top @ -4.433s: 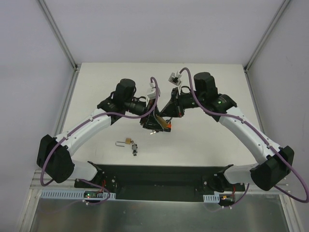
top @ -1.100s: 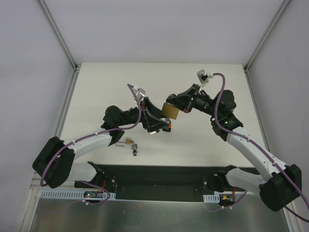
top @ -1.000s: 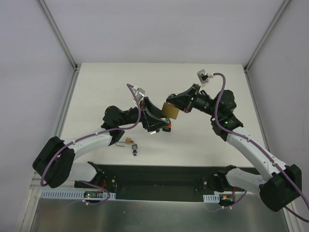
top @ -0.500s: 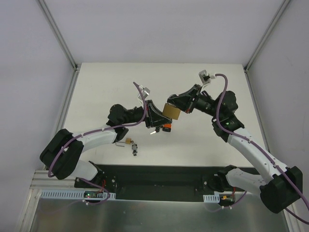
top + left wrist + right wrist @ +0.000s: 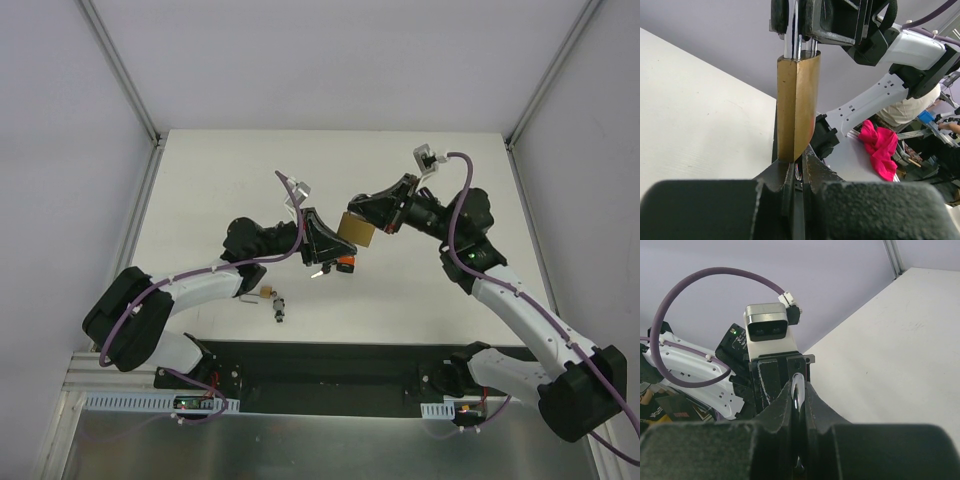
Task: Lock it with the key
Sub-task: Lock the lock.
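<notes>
Right fingers (image 5: 774,412) clamping the steel shackle (image 5: 797,384) of a brass padlock (image 5: 355,229), holding it in the air over mid-desk (image 5: 200,190), left fingers (image 5: 775,180) pinching shut at the padlock's bottom end, anything between them hidden, smaller padlock (image 5: 265,293) lying beside the left arm.

Brass padlock (image 5: 354,229) in mid-air
</notes>
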Available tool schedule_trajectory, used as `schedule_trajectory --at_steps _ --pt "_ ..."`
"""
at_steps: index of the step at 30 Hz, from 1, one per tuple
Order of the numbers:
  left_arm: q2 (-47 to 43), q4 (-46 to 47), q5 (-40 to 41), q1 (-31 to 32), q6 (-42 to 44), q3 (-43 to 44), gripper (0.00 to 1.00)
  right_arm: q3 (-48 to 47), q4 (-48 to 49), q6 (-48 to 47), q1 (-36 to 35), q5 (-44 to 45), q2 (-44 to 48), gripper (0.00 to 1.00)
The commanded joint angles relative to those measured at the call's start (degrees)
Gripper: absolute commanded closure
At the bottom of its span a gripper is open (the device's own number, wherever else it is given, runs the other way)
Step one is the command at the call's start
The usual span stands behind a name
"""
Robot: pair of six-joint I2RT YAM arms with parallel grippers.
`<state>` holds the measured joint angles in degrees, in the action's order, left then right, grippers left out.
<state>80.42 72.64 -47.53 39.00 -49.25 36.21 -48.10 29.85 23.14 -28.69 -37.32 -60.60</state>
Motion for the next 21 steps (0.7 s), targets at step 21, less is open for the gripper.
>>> schedule_trajectory --at_steps 21 --pt "-1.9 2.2 -1.1 2.6 2.7 -6.4 1.0 -1.0 6.6 0.9 2.3 3.5 -0.2 0.99"
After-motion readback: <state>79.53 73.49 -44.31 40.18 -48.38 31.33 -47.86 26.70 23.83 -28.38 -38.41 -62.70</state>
